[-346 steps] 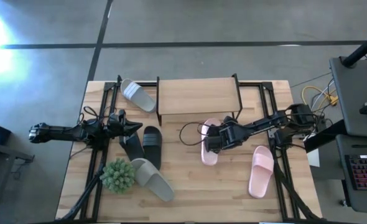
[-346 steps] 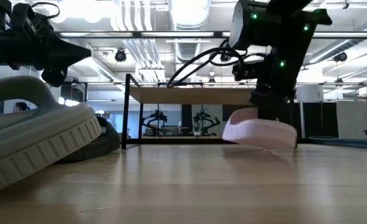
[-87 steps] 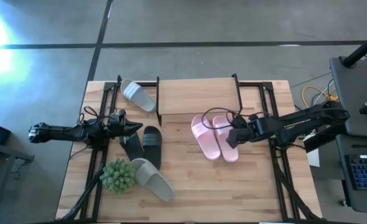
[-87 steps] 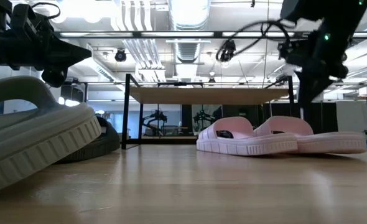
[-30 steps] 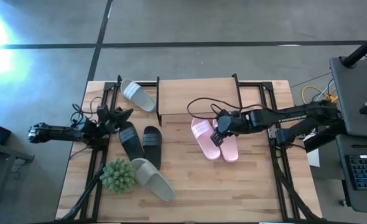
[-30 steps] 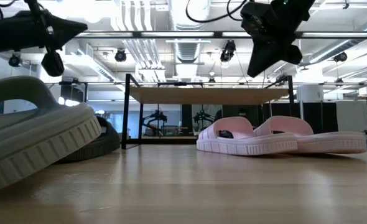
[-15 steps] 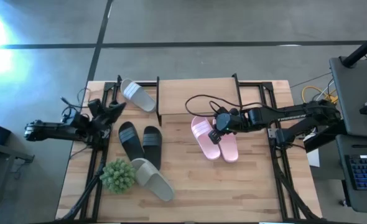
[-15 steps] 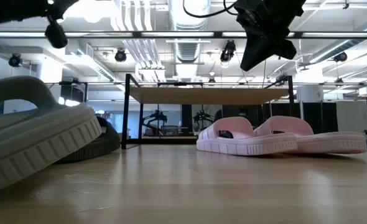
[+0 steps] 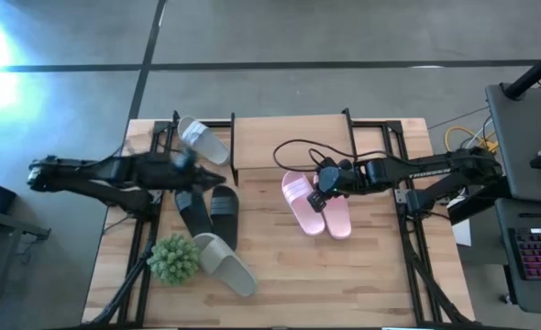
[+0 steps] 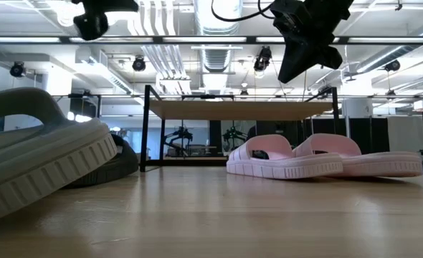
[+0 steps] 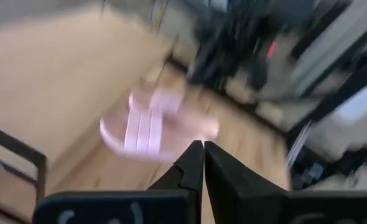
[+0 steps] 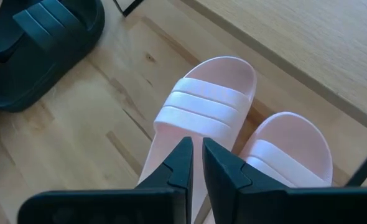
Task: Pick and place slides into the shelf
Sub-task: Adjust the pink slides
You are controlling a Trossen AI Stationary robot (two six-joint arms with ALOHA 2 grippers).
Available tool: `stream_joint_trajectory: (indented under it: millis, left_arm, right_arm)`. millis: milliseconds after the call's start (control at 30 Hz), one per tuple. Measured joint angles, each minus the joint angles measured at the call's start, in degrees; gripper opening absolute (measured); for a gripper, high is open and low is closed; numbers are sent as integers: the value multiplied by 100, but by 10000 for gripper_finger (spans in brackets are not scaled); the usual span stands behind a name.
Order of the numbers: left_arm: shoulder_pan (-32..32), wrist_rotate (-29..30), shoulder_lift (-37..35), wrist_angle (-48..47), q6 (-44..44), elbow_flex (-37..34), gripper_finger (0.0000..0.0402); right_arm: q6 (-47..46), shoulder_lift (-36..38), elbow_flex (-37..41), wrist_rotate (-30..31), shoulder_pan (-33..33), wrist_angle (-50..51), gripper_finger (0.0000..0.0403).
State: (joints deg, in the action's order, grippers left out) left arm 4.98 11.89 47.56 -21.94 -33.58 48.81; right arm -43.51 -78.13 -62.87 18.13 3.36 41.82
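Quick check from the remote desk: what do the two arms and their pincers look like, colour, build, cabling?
Both arms are dark, slim and jointed. The right pincer ends in two flat black tapered fingers; a black cable loops loosely off that arm's wrist. The left pincer has the same black tapered fingers; that arm shows blurred from above. No readable markings show on either.

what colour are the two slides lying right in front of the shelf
Pale pink slides, both with ribbed straps; the right wrist view shows them best.
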Motion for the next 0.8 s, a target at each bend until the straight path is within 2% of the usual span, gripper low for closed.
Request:
stream_joint_trajectory:
  millis: [133,267,367,500,633,800]
  left_arm:
    - [459,330,659,-810,-21,673,0]
    - [1119,1206,1182,-1465,-134,1285,0]
    - [1569,1710,1549,-1951,-537,1655,0]
    - [1988,1870,1935,-2430,-1153,2013,0]
    - [2196,1857,2292,-2463,-1504,2045,0]
    - [2295,1868,2646,-2510,-2309,1918,0]
  right_arm:
    - [54,0,4,0,0,54,28]
    - [210,4,21,0,0,166,28]
    - [348,4,33,2,0,176,28]
    - [400,4,41,4,0,173,28]
    - [450,4,41,-27,0,170,28]
    - [644,-59,41,-601,17,148,28]
